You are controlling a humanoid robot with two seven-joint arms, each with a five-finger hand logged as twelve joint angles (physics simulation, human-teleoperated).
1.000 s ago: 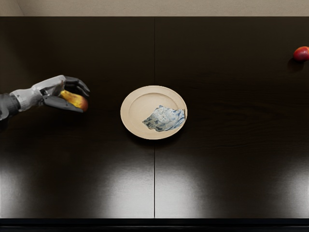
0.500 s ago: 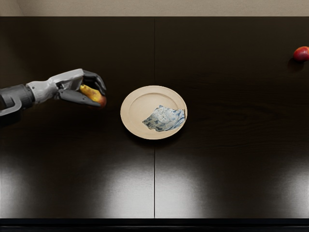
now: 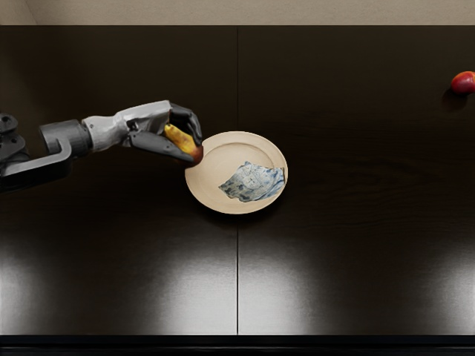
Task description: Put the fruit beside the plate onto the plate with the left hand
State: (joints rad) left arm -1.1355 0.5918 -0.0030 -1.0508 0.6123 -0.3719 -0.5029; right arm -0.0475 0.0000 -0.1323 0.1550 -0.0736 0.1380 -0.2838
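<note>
Yellow-red fruit (image 3: 184,139) clamped in the curled fingers of the left hand (image 3: 156,126). Risk, as judged: a release here, right at the rim of the tan plate (image 3: 215,156) just beyond the fingertips, could tip the fruit off the edge onto the dark table (image 3: 119,259), or it could land on the crumpled blue-white scrap (image 3: 252,182) farther out and settle badly. Fruit lies between thumb and fingers, red tip poking past the fingertips over the plate's edge.
</note>
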